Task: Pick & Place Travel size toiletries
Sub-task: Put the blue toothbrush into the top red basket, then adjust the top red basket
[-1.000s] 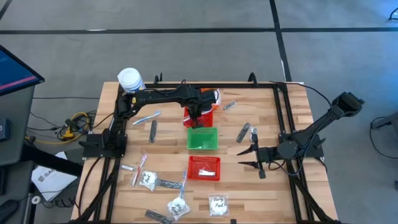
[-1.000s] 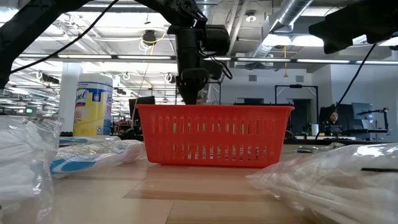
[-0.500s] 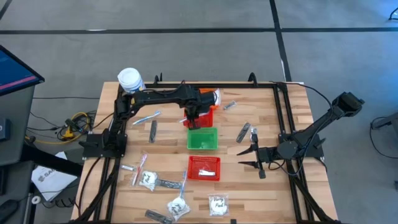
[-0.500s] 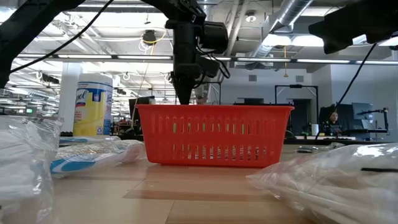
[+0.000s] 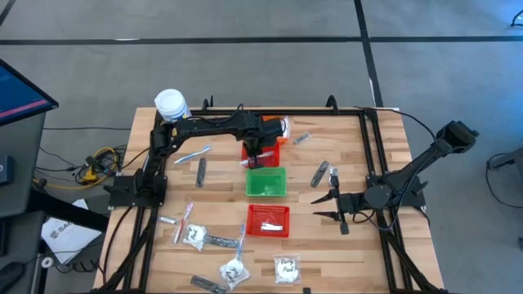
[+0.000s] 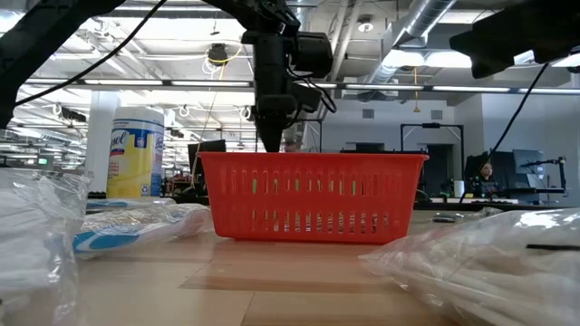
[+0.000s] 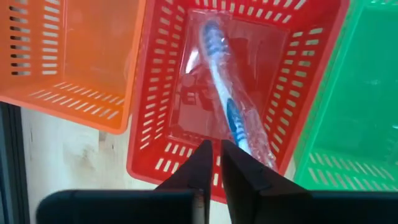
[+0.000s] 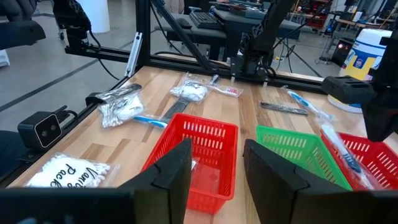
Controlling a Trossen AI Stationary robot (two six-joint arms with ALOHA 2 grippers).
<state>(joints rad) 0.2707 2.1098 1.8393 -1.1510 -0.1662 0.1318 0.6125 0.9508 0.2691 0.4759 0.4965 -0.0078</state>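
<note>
Wooden table (image 5: pixel 343 237) with black frame rails, carrying all items.
Left arm: reaching across the far side; left gripper (image 7: pixel 211 163) hovering above a red mesh basket (image 7: pixel 158 112), fingers narrowly parted with a slim gap, holding nothing.
Right arm: parked at the table's right side; right gripper (image 8: pixel 214 165) half open, empty, well apart from the work, pointing across the table.
White wipes canister with yellow label (image 6: pixel 134 151): upright at the far left corner, beyond the left gripper.
Green mesh basket (image 5: pixel 266 181): just beside the basket under the left gripper, nearer side.
Second red mesh basket (image 5: pixel 269 220): nearer again, a pale sachet inside.
Orange mesh basket (image 7: pixel 68 59): touching the far red basket's other side.
Blue-and-white toothbrush in clear wrapper (image 7: pixel 233 115): propped diagonally over the rim of the red basket directly below the left gripper, clear of its fingertips.
Clear sachets with white contents (image 5: pixel 287 268): scattered near the table's front edge, well apart from both grippers.
Dark flat strip (image 5: pixel 201 171): left of the baskets.
</note>
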